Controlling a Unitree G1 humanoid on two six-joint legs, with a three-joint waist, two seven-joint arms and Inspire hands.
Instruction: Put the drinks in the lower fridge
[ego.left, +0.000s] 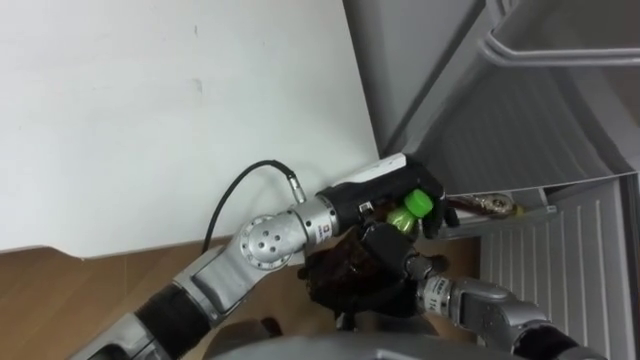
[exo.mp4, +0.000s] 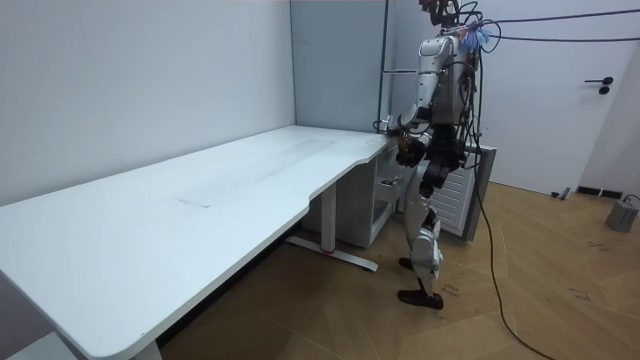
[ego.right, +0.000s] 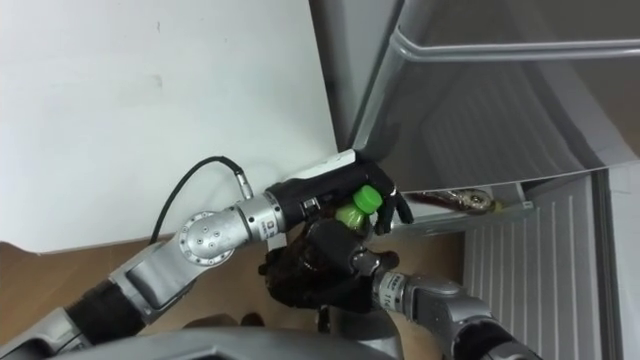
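Beside the worktop (ego.left: 150, 120), at the open fridge (ego.left: 520, 110) — the left hand (ego.left: 365, 200) curls round the green-capped bottle (ego.left: 417, 204) at its neck, the right hand (ego.left: 388, 250) grips its dark body.

The bench (ego.left: 150, 120) lies to my left and the open fridge (ego.left: 520, 110) to my right. Before me, the bottle (ego.left: 408, 210) sits between my left hand (ego.left: 370, 205) above and my right hand (ego.left: 392, 250) below, just left of a fridge shelf (ego.left: 500, 207).

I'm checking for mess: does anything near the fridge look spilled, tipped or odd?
Nothing spilled. The bottle is tilted, gripped by the left hand and right hand beside the open fridge.
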